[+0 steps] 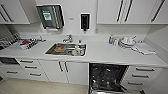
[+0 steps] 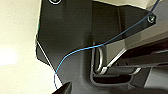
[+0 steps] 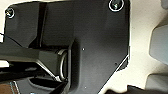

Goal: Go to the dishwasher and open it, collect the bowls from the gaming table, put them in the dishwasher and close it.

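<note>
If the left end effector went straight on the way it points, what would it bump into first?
Most likely the pale floor, which lies past the robot's own dark plate in the left wrist view. Nothing else seems to stand in that line, but depth is unclear there, so this is a guess.

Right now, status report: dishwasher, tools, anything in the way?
Dishwasher open, door down, dark racks showing, under the white counter right of the sink. Tools: state unreadable. Nothing seen blocking the opening.

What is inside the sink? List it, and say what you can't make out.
Inside the sink: something orange-brown on its left, pale dishes on its right. What they are, and anything beneath them, cannot be told.
</note>
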{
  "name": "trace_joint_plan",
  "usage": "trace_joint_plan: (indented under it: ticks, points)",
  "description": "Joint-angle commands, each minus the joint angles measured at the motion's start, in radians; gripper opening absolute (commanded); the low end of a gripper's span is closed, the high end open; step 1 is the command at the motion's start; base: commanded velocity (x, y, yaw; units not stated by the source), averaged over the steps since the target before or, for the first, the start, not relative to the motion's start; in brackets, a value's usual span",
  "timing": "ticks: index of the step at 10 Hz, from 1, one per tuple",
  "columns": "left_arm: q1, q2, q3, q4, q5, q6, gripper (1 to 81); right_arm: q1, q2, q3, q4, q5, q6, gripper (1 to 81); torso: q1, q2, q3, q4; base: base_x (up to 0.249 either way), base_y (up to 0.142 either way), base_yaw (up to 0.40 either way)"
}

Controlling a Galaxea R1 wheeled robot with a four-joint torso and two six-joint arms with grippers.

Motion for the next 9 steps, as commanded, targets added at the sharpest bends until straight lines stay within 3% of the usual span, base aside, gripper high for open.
trace_joint_plan:
  ticks: [1,8,9]
  points:
    - [-0.008,0.0,-0.002,-0.005,0.061,-0.002,81.1,0.019,-0.003,0.001,0.01,-0.064,-0.005,81.1,-0.061,0.096,0.095,0.0,0.0,0.0,0.0]
    - [-0.008,0.001,-0.001,-0.005,0.061,-0.002,81.1,0.019,-0.005,0.001,0.01,-0.065,-0.005,81.1,-0.223,0.339,0.339,0.0,0.0,0.0,0.0]
    - [-0.008,0.003,-0.001,-0.005,0.061,-0.002,81.1,0.019,-0.005,0.001,0.01,-0.065,-0.005,81.1,-0.185,0.279,0.345,0.0,0.0,0.0,0.0]
